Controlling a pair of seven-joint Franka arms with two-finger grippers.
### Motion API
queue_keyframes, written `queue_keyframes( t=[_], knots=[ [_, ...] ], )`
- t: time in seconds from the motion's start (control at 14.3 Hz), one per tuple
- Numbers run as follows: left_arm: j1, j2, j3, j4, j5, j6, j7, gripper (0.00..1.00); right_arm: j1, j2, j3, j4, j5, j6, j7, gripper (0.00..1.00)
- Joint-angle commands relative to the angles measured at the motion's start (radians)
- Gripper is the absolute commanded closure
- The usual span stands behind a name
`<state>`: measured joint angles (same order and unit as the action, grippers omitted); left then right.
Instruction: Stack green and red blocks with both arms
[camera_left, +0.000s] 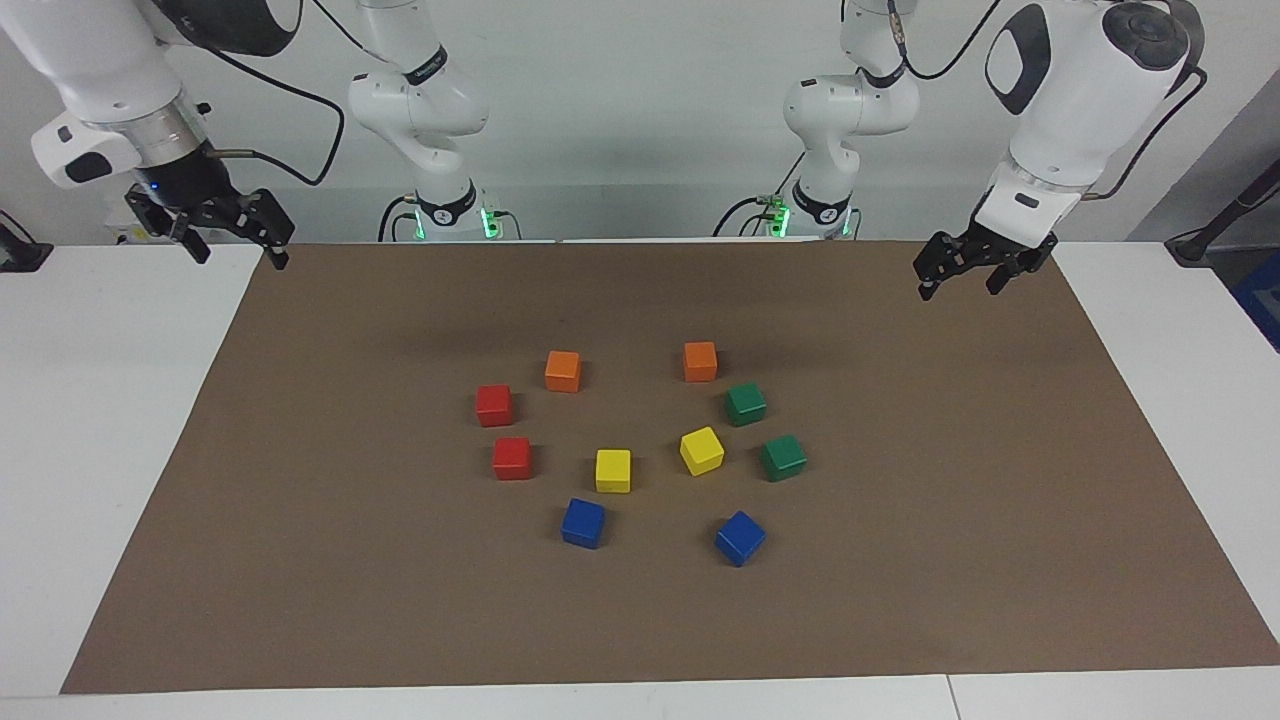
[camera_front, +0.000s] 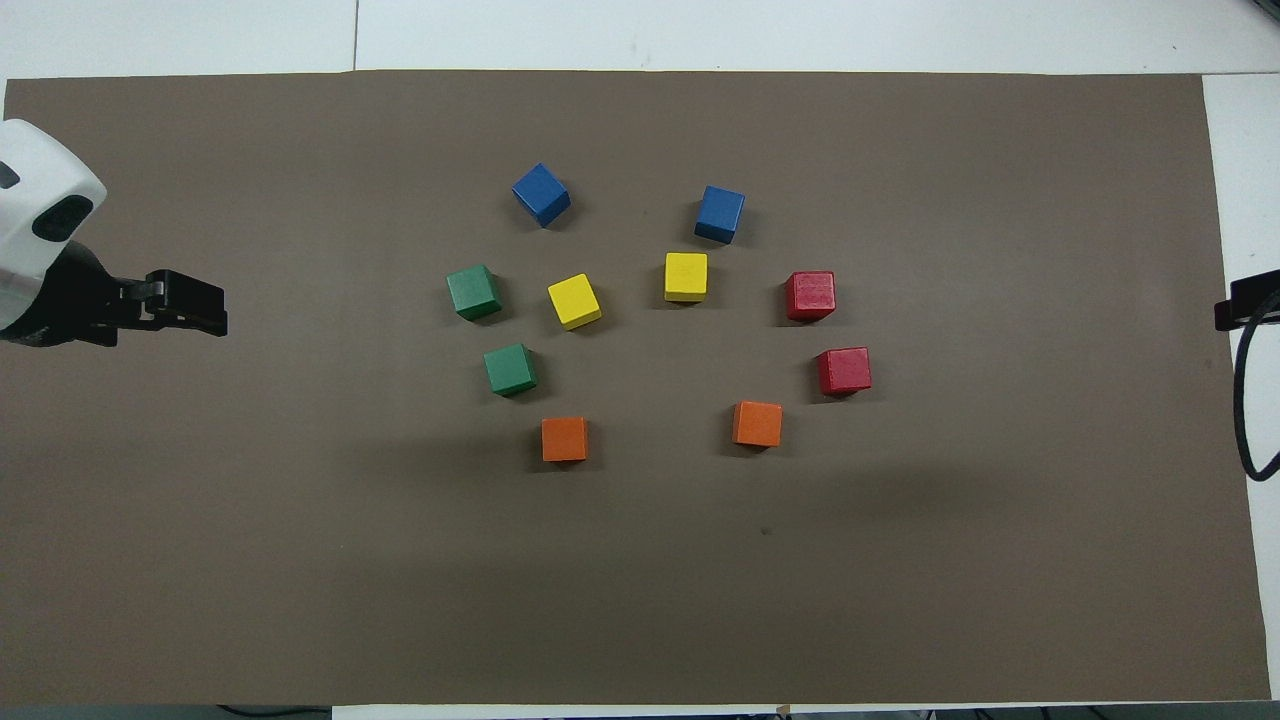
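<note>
Overhead, you see only a cut-off edge of the right hand (camera_left: 238, 240); the left hand (camera_left: 965, 272) hangs over the desk (camera_front: 300, 560) edge. Both hands look spread, holding nothing. Two green blocks (camera_left: 746, 403) and two red blocks (camera_left: 494, 405) sit unstacked mid-desk.

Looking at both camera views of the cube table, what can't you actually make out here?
- Right gripper: the overhead view's edge cuts it off, leaving only a black tip.
- Left gripper: overhead view shows it side-on, so finger spacing is unreadable there.
- Green cubes and red cubes: undersides hidden against the brown mat.
</note>
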<state>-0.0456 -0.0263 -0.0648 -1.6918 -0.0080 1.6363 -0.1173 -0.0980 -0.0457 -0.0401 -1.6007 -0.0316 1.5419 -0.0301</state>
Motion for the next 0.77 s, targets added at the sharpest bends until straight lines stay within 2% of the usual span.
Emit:
queue_keyframes(
  t=[0.0, 0.14, 0.56, 0.7],
  knots=[
    [0.000, -0.024, 0.002, -0.019, -0.003, 0.017, 0.027, 0.00, -0.012, -0.019, 0.008, -0.027, -0.007, 0.024, -0.014, 0.00],
    [0.004, -0.023, 0.002, -0.019, -0.003, 0.023, 0.063, 0.00, -0.012, -0.019, 0.008, -0.025, -0.007, 0.023, -0.017, 0.00],
    [0.003, -0.023, 0.000, -0.023, -0.004, 0.056, 0.018, 0.00, -0.002, -0.019, 0.009, -0.028, 0.007, 0.018, -0.021, 0.00],
    [-0.008, -0.023, -0.003, -0.029, -0.004, 0.057, -0.022, 0.00, 0.052, -0.007, 0.009, -0.041, 0.012, 0.027, 0.010, 0.00]
  ],
)
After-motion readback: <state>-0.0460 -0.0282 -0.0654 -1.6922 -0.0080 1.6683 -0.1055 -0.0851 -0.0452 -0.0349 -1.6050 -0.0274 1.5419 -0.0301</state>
